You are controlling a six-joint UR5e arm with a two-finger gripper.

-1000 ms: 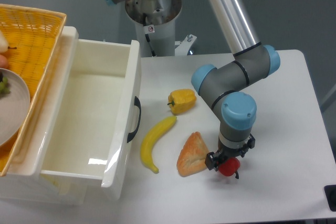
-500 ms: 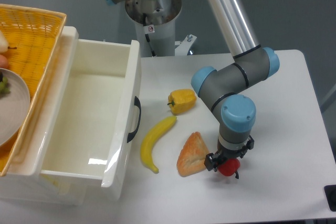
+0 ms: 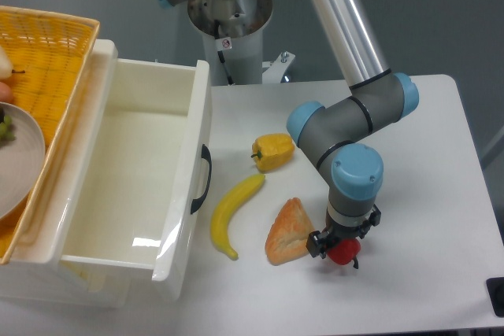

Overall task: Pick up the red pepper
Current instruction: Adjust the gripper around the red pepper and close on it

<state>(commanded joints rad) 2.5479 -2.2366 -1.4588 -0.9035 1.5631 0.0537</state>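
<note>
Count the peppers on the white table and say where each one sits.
2. The yellow pepper sits mid-table above the banana. The red pepper sits between the gripper fingers, right of the bread wedge.

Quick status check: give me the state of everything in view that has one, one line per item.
gripper: down at the table, jaws around the red pepper
red pepper: between the jaws, partly hidden; lifted or not, cannot tell
drawer: pulled open, nothing visible inside
bread wedge: lying on the table, just beside the gripper
banana: lying flat, free
yellow pepper: on its side, free
</note>
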